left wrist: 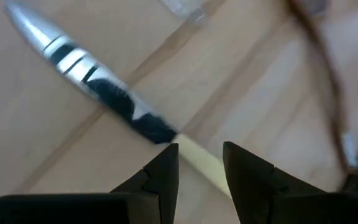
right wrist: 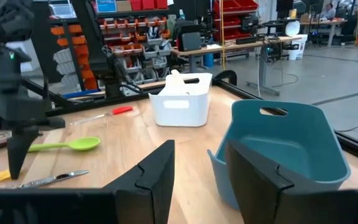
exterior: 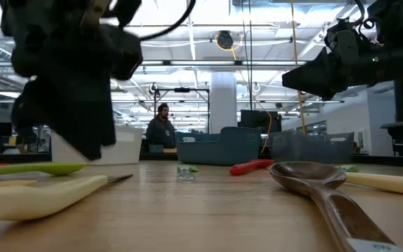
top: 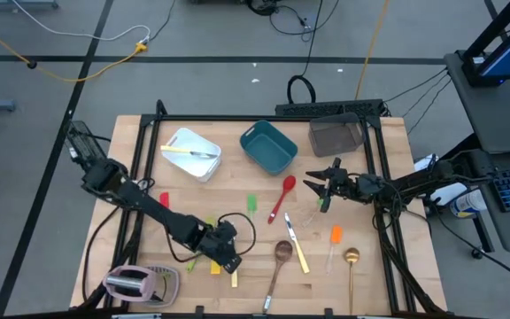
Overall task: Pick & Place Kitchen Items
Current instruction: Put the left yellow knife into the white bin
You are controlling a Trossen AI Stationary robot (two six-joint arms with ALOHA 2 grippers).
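High view: barely begun. One yellow knife lies in the white tub; teal tub and grey tub look empty. Left on the table: red spoon, wooden spoon, gold spoon, second knife, orange spatula, green spatula and more near the toaster. Left gripper down at the near-left over a yellow-handled piece; right gripper raised at the right, nothing seen in it.

Low view: wooden spoon bowl close by, handle running nearer; green spoon lying flat, long axis left to right.

Left wrist view: fingers parted, straddling the cream handle of a third knife, apparently not clenched yet; blade pointing away from the gripper on a diagonal.

Right wrist view: fingers spread, empty, aimed past the teal tub toward the white one.
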